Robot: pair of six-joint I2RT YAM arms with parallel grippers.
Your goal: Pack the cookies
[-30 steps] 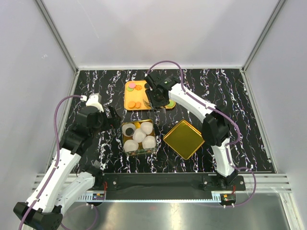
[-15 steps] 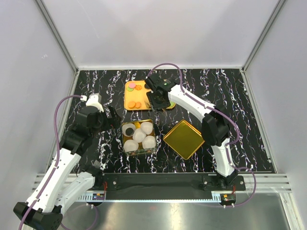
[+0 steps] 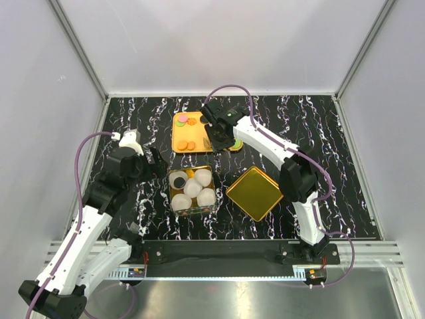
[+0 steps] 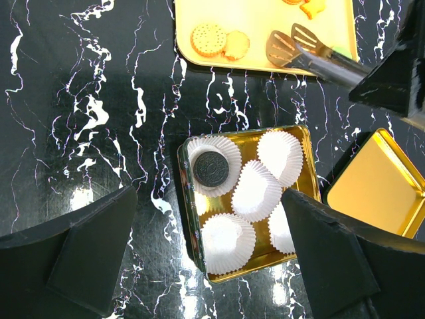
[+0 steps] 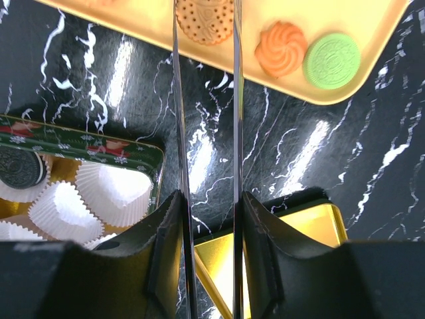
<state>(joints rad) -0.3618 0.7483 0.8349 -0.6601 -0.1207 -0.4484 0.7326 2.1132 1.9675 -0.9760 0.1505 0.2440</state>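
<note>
Right wrist: tongs (image 5: 178,133) astride tray-edge (image 5: 375,26) cookie (image 5: 204,20)

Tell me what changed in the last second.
The right tool, gripping the tongs, edged slightly right over the tray, near its right side; nothing was picked up or let go. The left tool, tin, paper cups, black cookie and lid stayed put.
</note>
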